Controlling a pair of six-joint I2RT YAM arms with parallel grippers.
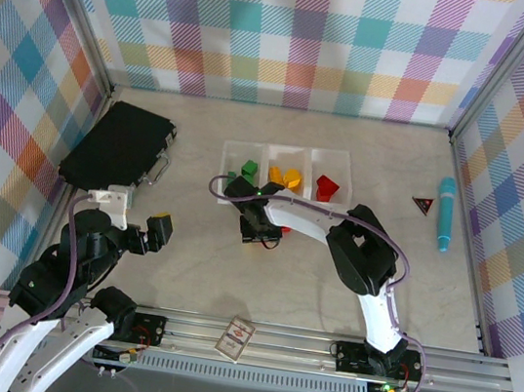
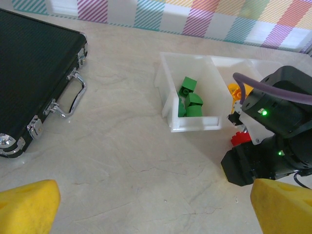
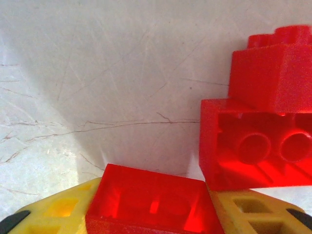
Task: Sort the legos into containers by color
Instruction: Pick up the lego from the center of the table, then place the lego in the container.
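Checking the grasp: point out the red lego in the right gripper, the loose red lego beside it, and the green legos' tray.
held red lego (image 3: pixel 151 204): right wrist, visible face.
loose red lego (image 3: pixel 258 146): right wrist, tubed underside.
green legos' tray (image 2: pixel 195 123): left wrist, near wall.

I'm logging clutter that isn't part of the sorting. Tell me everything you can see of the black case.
The black case is flat, rectangular and closed, with a textured shell. One long edge carries a silvery metal handle, lying flat, plus metal latches and corner caps. It lies flat on the table at the far left, turned at a slant, apart from the white trays.
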